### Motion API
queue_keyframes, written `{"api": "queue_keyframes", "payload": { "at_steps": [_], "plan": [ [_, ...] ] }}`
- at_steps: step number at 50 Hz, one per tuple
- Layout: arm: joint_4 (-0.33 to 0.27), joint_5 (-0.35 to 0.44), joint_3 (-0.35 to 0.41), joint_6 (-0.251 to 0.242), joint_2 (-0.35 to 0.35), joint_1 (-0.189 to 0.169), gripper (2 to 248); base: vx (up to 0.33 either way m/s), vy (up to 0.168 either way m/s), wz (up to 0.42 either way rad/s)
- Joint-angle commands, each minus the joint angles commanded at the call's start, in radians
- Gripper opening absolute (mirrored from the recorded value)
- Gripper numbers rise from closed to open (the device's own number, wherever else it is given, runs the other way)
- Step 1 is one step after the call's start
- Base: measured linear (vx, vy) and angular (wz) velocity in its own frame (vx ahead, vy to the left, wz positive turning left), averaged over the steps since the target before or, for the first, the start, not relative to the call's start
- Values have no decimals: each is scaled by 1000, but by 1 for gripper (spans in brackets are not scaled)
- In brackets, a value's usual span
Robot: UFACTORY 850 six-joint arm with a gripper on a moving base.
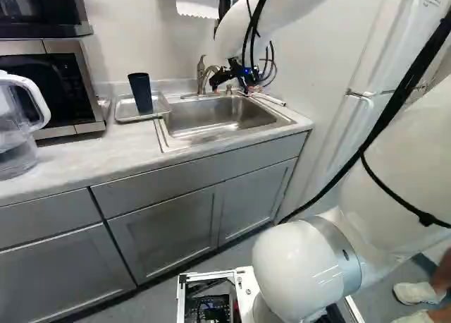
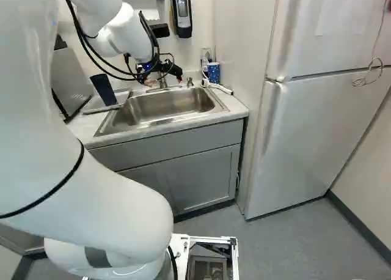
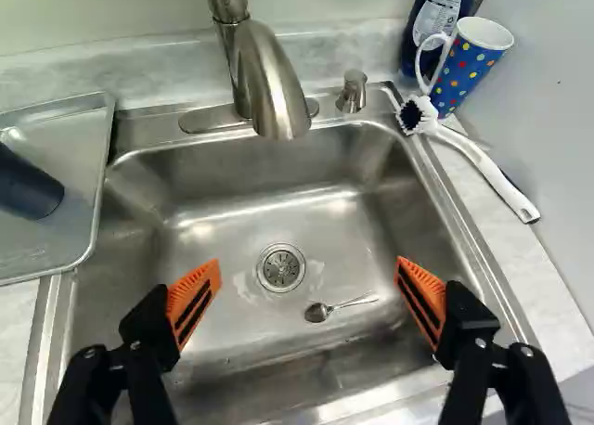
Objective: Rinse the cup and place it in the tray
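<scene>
In the upper left of the left base view, the dark cup [image 1: 141, 94] is standing in the metal tray [image 1: 122, 111]. At that view's upper middle, the fingers [image 1: 220, 77] are hanging wide apart over the sink [image 1: 201, 117], where a spoon [image 3: 317, 312] is lying.

Rounded white arm [image 2: 104, 206], black cables [image 1: 405, 87], orange-padded fingers [image 3: 193, 300].

In L base view, dark cup [image 1: 140, 94] stands on metal tray [image 1: 125, 110], beside sink [image 1: 215, 111]; clear pitcher [image 1: 15, 143] w/ handle at L end of bench [image 1: 84, 157], nr microwave [image 1: 81, 90].
</scene>
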Motion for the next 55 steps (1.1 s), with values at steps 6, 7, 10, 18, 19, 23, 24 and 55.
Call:
{"api": "queue_keyframes", "payload": {
  "at_steps": [6, 7, 10, 18, 19, 23, 24, 55],
  "plan": [
    [0, 0, 0, 0, 0, 0, 247, 0, 0, 0],
    [0, 0, 0, 0, 0, 0, 247, 0, 0, 0],
    [0, 0, 0, 0, 0, 0, 247, 0, 0, 0],
    [0, 0, 0, 0, 0, 0, 247, 0, 0, 0],
    [0, 0, 0, 0, 0, 0, 247, 0, 0, 0],
    [0, 0, 0, 0, 0, 0, 247, -29, -21, 13],
    [0, 0, 0, 0, 0, 0, 247, -90, -49, 64],
    [0, 0, 0, 0, 0, 0, 247, -57, -17, 3]
  ]
}}
